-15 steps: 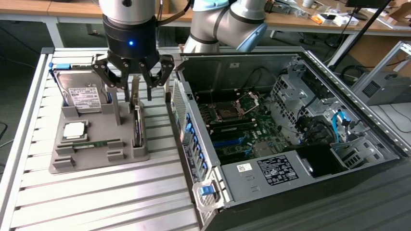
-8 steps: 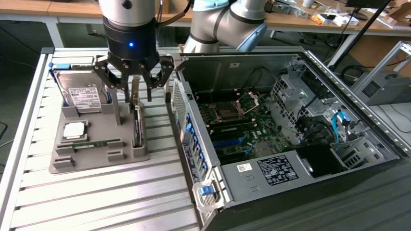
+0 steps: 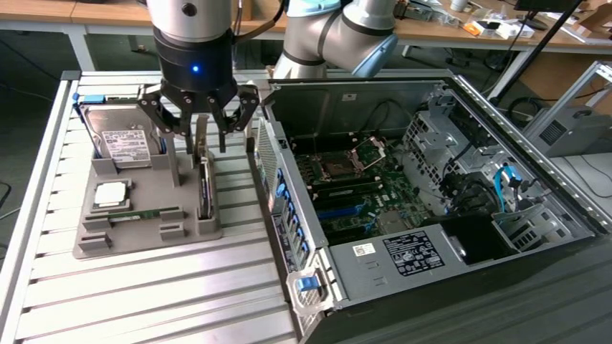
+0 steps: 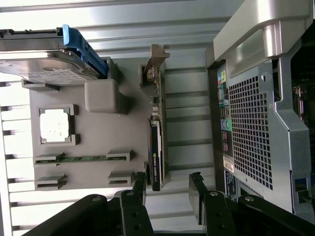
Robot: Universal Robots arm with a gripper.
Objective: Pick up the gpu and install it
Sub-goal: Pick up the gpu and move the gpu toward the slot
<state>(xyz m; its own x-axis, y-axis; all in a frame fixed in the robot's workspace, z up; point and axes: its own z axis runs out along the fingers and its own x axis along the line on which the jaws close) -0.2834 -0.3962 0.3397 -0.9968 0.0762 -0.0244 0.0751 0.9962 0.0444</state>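
Note:
The gpu [image 3: 203, 175] stands on its long edge in a slot at the side of the grey parts tray [image 3: 125, 240] nearest the computer case, with its silver bracket end pointing away from the exterior camera. In the wrist view the gpu [image 4: 156, 132] is a thin dark card with its bracket at the far end. My gripper [image 3: 203, 132] hangs just above the bracket end, open, with its dark fingers [image 3: 165, 122] spread to either side of the card. The wrist view shows the gripper [image 4: 167, 191] open and holding nothing, with one fingertip close to the card's near end.
The tray also holds a hard drive [image 3: 120, 140] with a blue clip, a CPU [image 3: 110, 192] and a RAM stick [image 3: 143, 213]. The open computer case [image 3: 411, 201], motherboard [image 3: 349, 186] exposed, lies on the exterior view's right, its rear wall [image 4: 256, 123] close beside the tray.

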